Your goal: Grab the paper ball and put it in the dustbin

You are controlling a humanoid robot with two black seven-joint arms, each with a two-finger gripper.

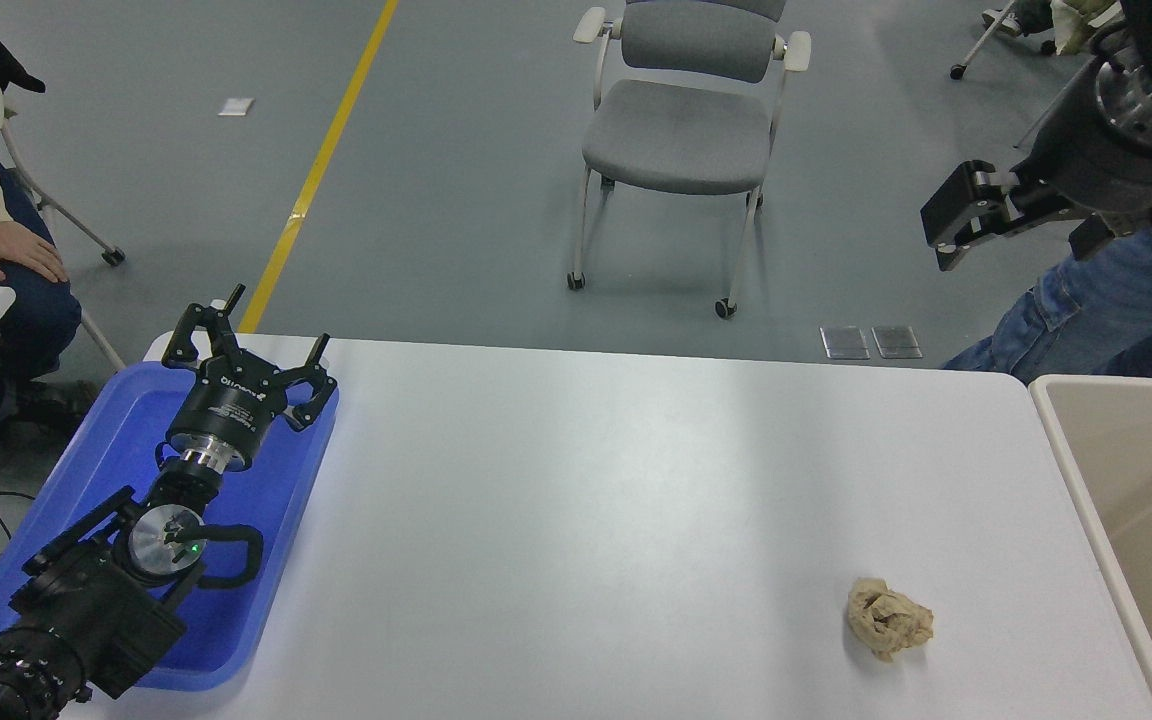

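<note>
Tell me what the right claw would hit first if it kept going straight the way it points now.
Probably the white table. The right claw hangs high, pointing mostly down, away from the paper ball and the dustbin. The table lies roughly that way, though depth is unclear.

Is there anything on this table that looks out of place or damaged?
Only the crumpled paper ball lies loose on the white table, near the beige dustbin. Nothing looks spilled or broken. The left gripper rests over the blue tray.

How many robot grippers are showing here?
2. The left gripper is parked over the blue tray at the table's left. The right gripper hangs high at the upper right, far above the paper ball.
</note>
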